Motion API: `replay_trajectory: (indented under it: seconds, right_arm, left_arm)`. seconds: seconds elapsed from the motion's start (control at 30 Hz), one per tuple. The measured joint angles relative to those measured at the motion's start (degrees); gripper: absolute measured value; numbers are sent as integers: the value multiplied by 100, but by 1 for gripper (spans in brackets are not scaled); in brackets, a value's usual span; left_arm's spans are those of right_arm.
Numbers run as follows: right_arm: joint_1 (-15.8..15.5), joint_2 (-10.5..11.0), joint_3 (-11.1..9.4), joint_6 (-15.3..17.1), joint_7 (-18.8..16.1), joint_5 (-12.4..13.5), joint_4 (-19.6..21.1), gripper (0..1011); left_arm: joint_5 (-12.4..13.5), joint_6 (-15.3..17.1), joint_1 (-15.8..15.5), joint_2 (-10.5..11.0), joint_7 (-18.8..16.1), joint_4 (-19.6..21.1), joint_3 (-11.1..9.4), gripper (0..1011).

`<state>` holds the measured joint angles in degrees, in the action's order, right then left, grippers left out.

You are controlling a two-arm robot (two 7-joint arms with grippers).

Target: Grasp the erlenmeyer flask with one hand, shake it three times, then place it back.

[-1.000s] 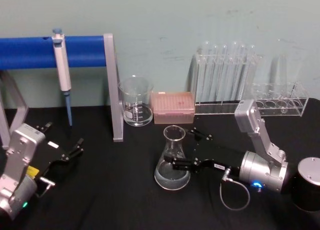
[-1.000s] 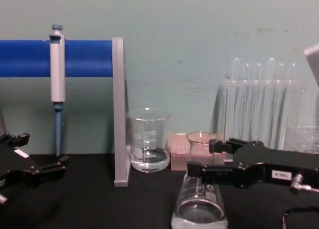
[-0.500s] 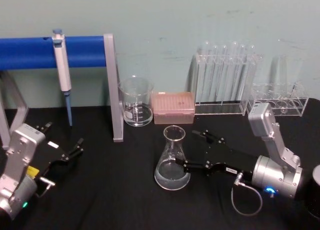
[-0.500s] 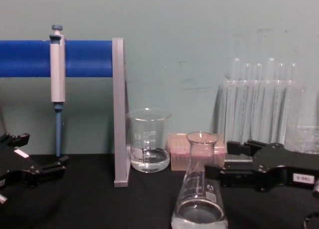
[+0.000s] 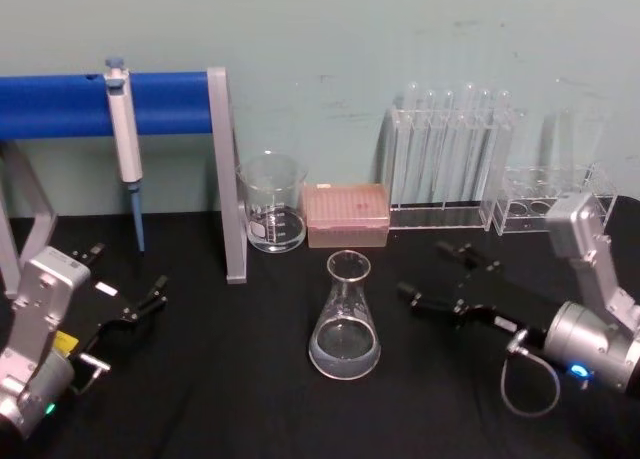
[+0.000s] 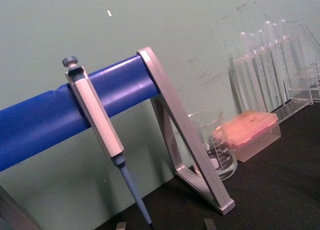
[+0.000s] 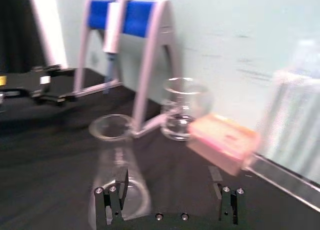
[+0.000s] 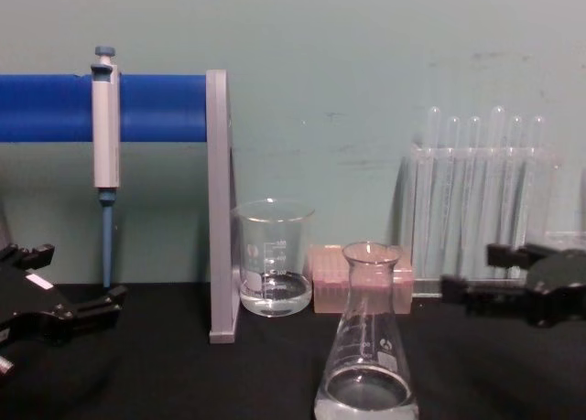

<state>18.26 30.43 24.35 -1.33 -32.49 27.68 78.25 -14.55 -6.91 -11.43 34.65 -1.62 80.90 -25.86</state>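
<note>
Spread wide and holding nothing, our right gripper lies low over the black table, its two black fingers pointing toward the one erlenmeyer flask. That flask stands upright on the table just beyond our fingertips, apart from them, with a little clear liquid in its base. Past the flask from the right gripper we count one glass beaker and one pink tip box side by side. Behind the gripper stand two clear test-tube racks. One pipette hangs on the blue bar, far across the flask. Our left gripper rests there too, fingers parted.
</note>
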Motion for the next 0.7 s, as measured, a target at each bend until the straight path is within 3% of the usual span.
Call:
replay_trajectory:
  seconds: [0.23, 0.37, 0.7]
  right_arm:
    - [-15, -142, -313, 74, 533, -61, -123, 1000]
    - [12, -305, -466, -4, 914, -233, -277, 1000]
    - [107, -640, -644, -106, 1449, -502, -622, 1000]
  left_arm:
    - [0, 0, 0, 0, 0, 0, 0, 1001]
    - [0, 0, 0, 0, 0, 0, 0, 1001]
    - [0, 0, 0, 0, 0, 0, 0, 1001]
